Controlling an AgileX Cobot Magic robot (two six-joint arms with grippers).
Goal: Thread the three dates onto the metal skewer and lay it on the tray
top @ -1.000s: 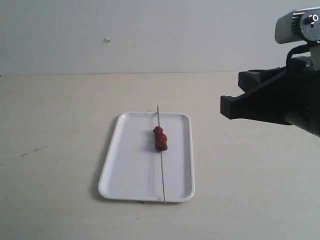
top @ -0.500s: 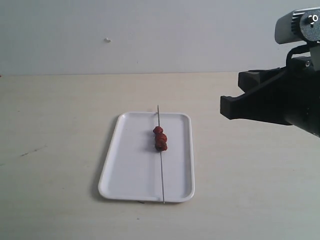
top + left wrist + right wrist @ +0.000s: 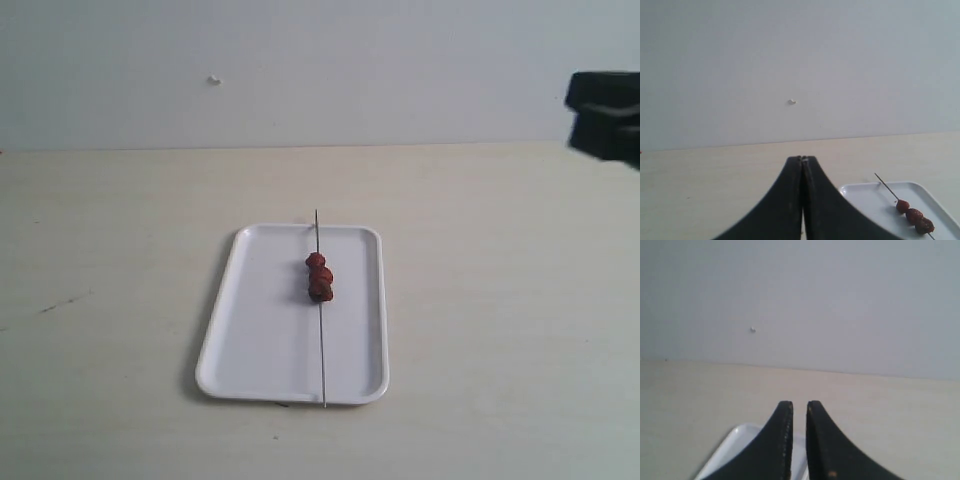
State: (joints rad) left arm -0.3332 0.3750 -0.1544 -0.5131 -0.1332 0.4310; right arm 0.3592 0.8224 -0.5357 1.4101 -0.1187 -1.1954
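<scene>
Pale wood tabletop (image 3: pixel 500 300) meets a plain grey-white wall (image 3: pixel 300 70) ahead of me. My left gripper (image 3: pixel 801 160) points level at that wall, its black fingers pressed tip to tip and empty. My right gripper (image 3: pixel 799 405) aims the same way, fingers a narrow slit apart with nothing between them. Only the exterior view shows my right arm (image 3: pixel 605 115), raised well apart from the flat white rectangular tray (image 3: pixel 240 330). The thin grey metal skewer (image 3: pixel 322 350) lies lengthwise across it, with three dark reddish-brown wrinkled dates (image 3: pixel 319 277) threaded on, touching. My right wrist view catches just a tray corner.
</scene>
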